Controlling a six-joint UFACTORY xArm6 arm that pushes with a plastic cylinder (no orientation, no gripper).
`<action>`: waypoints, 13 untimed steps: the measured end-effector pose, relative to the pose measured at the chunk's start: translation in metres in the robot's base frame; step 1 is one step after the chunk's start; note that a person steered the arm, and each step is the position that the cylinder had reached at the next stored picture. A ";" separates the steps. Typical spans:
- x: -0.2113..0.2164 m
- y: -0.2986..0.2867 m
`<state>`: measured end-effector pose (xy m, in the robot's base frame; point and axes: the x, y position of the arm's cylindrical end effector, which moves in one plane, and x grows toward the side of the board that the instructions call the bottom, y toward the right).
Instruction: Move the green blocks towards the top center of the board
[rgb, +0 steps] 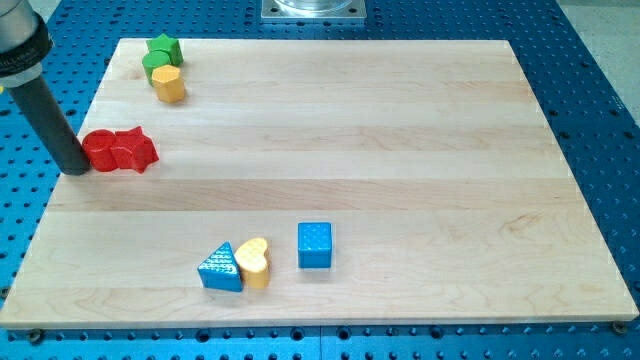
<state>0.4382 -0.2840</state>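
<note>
Camera view: green blocks at top left, above tool tip.

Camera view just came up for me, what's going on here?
My tip sits at the board's left edge, against the red blocks. The green blocks, the ones to move, are still in the top-left corner, bunched with a yellow block, so nothing has reached top center yet.

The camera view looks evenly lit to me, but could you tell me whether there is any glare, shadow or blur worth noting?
Camera view: soft, even light, no strong glare on the board; blocks cast only faint shadows, as under the blue cube; everything sharp, from the green blocks to my tip beside the red blocks; the board's edges look slightly bowed.
</note>
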 end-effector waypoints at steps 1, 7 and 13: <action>0.000 -0.003; 0.143 0.045; -0.113 0.066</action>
<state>0.3252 -0.2179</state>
